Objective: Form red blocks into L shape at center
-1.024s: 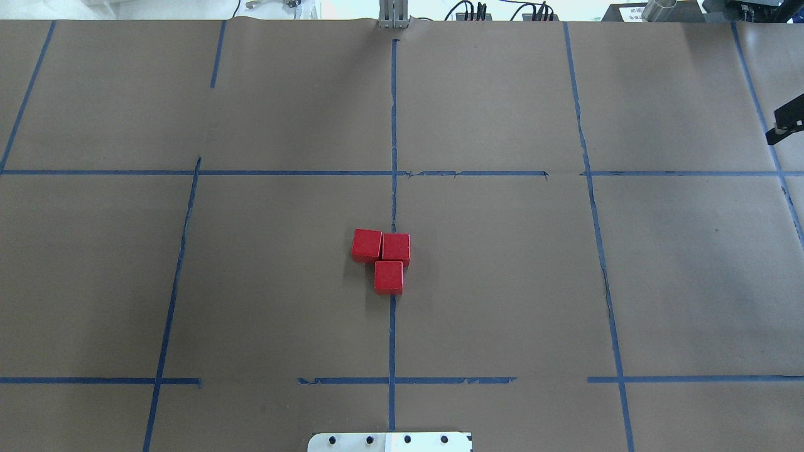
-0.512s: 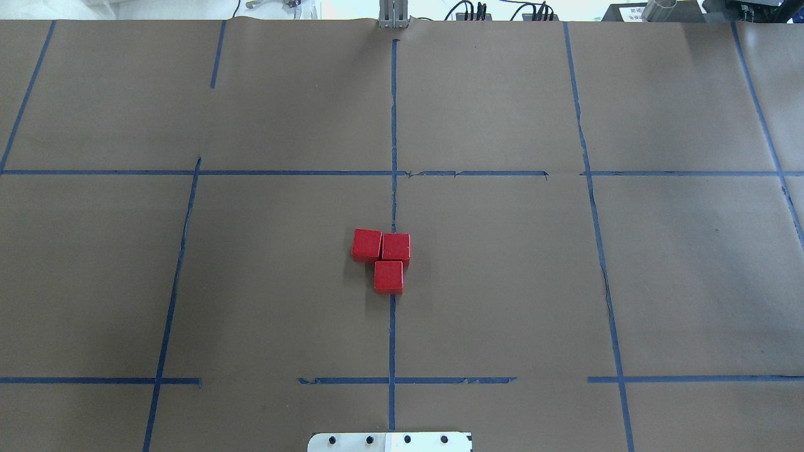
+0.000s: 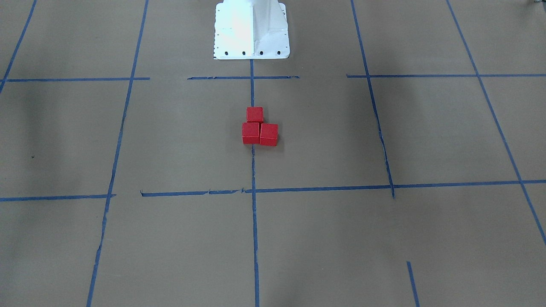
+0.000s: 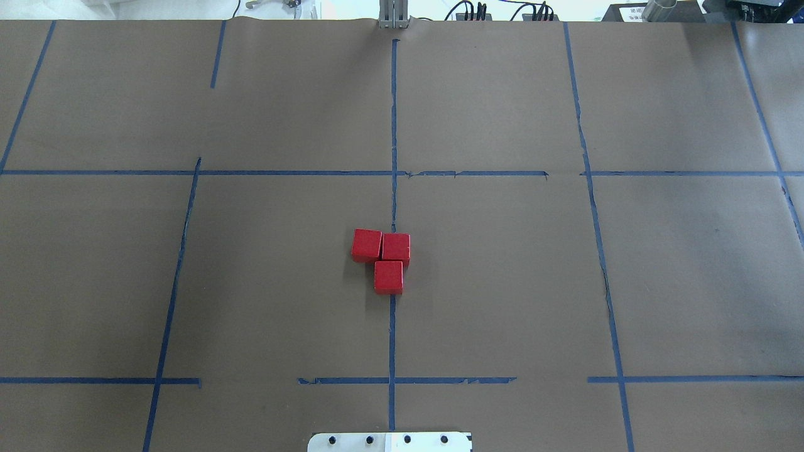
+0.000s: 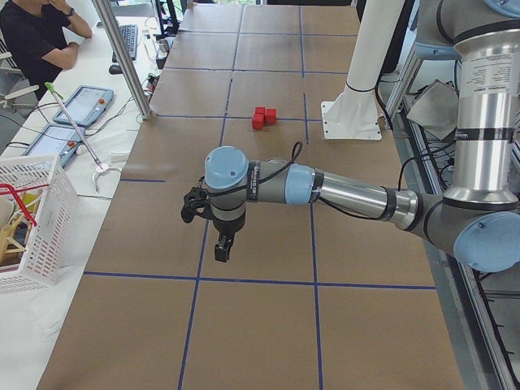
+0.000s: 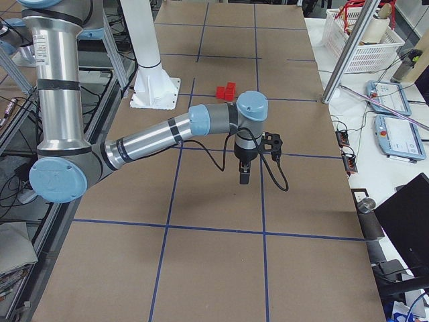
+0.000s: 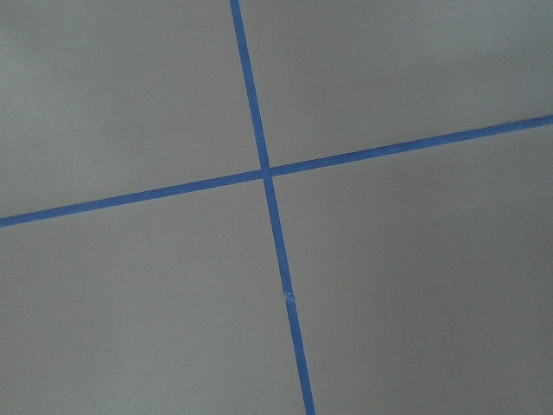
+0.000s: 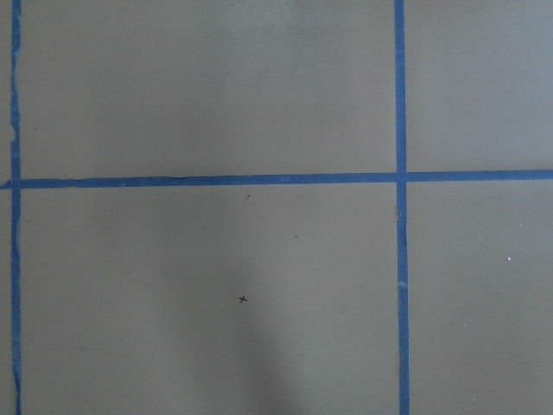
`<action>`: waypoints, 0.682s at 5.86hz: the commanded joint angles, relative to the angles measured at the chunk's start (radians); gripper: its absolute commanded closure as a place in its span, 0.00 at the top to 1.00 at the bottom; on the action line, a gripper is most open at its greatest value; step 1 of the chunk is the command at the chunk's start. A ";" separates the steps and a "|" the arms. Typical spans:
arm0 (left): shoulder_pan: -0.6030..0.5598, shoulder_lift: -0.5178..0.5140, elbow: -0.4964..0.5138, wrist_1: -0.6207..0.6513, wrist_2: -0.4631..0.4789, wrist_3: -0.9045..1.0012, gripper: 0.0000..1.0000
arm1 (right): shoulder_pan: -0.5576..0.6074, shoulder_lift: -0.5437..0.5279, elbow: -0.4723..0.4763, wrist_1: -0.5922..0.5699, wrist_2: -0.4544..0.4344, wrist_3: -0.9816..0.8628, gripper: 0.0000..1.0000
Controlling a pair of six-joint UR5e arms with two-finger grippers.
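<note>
Three red blocks sit touching on the brown paper at the table's center, over the middle blue tape line. In the overhead view two lie side by side (image 4: 367,245) (image 4: 396,247) and the third (image 4: 389,277) sits just nearer the robot, under the right one. They show in the front view (image 3: 254,114), the exterior left view (image 5: 262,117) and the exterior right view (image 6: 226,90). My left gripper (image 5: 222,248) hangs far from the blocks, over the table's left end. My right gripper (image 6: 243,176) hangs over the right end. I cannot tell whether either is open. Both wrist views show only paper and tape.
A white pillar stands at the table's near edge. A white basket (image 5: 32,219) and teach pendants (image 5: 81,104) lie beyond the far edge, by a metal post (image 5: 122,57). An operator (image 5: 32,32) sits there.
The tip of my right gripper, at the overhead view's right edge a second ago, has left that view. The blocks have not moved.
</note>
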 commanded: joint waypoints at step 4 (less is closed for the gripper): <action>-0.003 0.043 0.039 0.007 -0.002 0.000 1.00 | 0.002 -0.055 0.010 0.001 0.037 -0.034 1.00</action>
